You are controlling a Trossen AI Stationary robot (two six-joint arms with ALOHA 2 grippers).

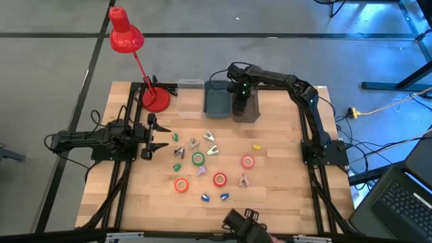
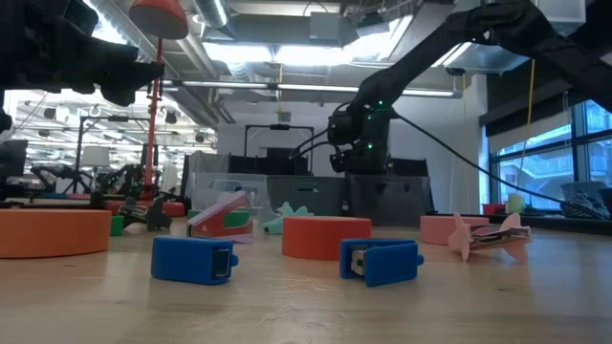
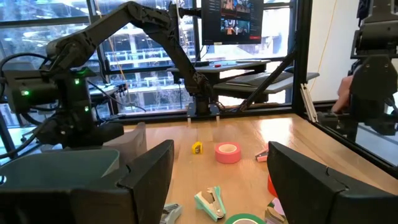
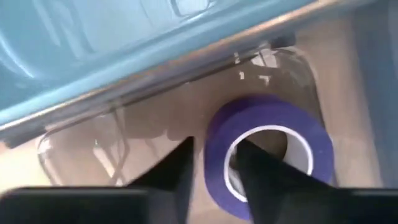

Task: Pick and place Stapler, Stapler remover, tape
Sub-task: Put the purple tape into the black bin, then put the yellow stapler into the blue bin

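My right gripper [image 1: 240, 101] reaches down into the dark bin [image 1: 251, 108] at the table's far edge, opening around a purple tape ring [image 4: 273, 134] with a pale core. More tape rings lie flat on the table: green [image 1: 198, 158], pink [image 1: 248, 162], red [image 1: 219, 179] and orange [image 1: 181, 185]. Two small blue staplers [image 1: 205, 198] [image 1: 224, 196] lie near the near edge. Several small staple removers [image 1: 212, 150] are scattered around the rings. My left gripper [image 1: 164, 136] waits open at the table's left, pointing toward the scattered things. My right gripper is letting go of the purple tape ring, one finger [image 4: 255, 168] inside the hole and the other finger [image 4: 177, 165] outside. The fingers come from above, pointing down into the bin. The ring sits tilted; whether it rests on the bin's floor I cannot tell.
A blue-grey bin [image 1: 217, 100] and a clear bin [image 1: 191, 96] stand beside the dark one. A red desk lamp [image 1: 128, 40] stands on its base [image 1: 156, 100] at the far left corner. A small yellow block [image 1: 256, 146] lies toward the right. Bare wood shows toward the near right.
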